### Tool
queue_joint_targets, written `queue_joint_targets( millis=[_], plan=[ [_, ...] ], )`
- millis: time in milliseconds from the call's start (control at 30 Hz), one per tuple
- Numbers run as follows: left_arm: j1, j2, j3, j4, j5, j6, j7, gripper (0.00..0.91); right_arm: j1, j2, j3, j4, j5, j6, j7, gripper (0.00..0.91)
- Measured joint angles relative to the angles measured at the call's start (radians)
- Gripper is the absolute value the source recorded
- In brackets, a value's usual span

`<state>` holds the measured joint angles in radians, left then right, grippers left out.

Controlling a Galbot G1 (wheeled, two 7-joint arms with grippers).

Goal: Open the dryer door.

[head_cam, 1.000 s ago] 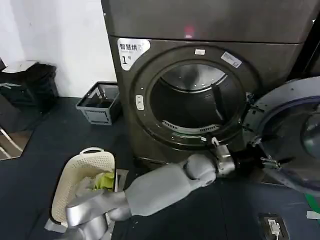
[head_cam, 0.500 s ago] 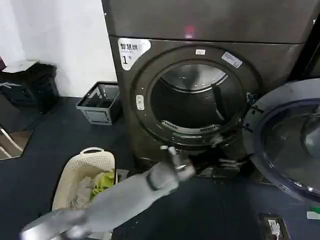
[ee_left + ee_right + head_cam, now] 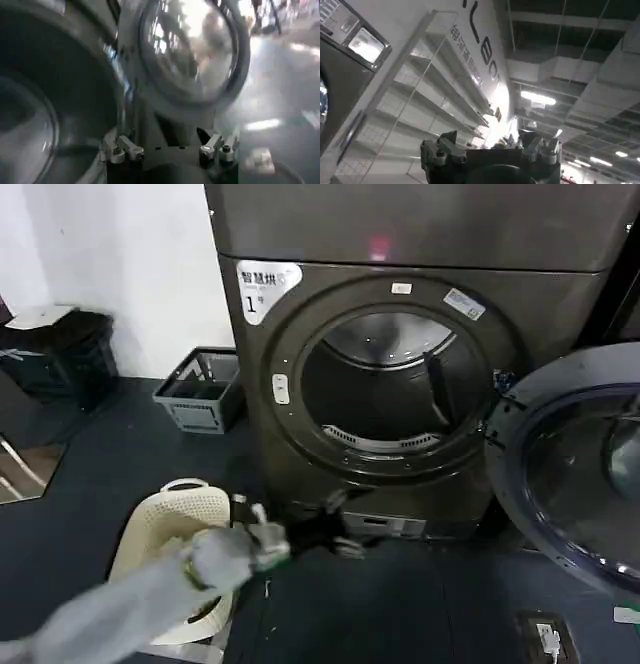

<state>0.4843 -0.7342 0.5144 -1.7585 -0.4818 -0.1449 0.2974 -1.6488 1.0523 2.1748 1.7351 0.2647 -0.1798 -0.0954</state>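
From my head cam, the big round chrome-rimmed dryer door with dark glass (image 3: 570,474) hangs swung wide at the right, about as far out as a second ago, so it's basically open. My left claw (image 3: 340,529) has pulled back low by the dryer's base. Left wrist cam: fingers spread, holding nothing. Right claw (image 3: 490,150) points at the ceiling, open, empty.

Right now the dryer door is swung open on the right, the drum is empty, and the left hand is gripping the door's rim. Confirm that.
Not quite. The dryer door does hang open on the right and the drum looks empty, but the left hand grips nothing: the head view shows it low before the dryer's base, well apart from the door, and in the left wrist view its fingers stand open.
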Motion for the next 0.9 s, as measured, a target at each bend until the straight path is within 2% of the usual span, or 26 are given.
queue_joint_targets(
  millis=[133, 400, 533, 733, 900],
  plan=[
    [-0.027, 0.102, -0.014, -0.02, -0.058, 0.072, 0.043, 0.907, 0.006, -0.007, 0.0, 0.0, -0.005, -0.005, -0.003, 0.907],
    [-0.099, 0.271, -0.002, 0.001, 0.004, 0.224, 0.133, 0.907, 0.019, -0.014, -0.012, -0.017, -0.022, -0.007, -0.005, 0.907],
    [-0.118, 0.344, 0.009, 0.036, 0.084, 0.242, 0.203, 0.907, 0.027, -0.018, -0.02, -0.018, -0.023, -0.01, -0.007, 0.907],
    [-0.099, 0.445, 0.012, 0.069, 0.165, 0.265, 0.25, 0.907, 0.031, -0.024, -0.023, -0.023, -0.025, -0.02, -0.009, 0.907],
    [-0.084, 0.509, 0.008, 0.099, 0.235, 0.218, 0.299, 0.907, 0.031, -0.029, -0.018, -0.027, -0.026, -0.024, -0.009, 0.907]
  ],
)
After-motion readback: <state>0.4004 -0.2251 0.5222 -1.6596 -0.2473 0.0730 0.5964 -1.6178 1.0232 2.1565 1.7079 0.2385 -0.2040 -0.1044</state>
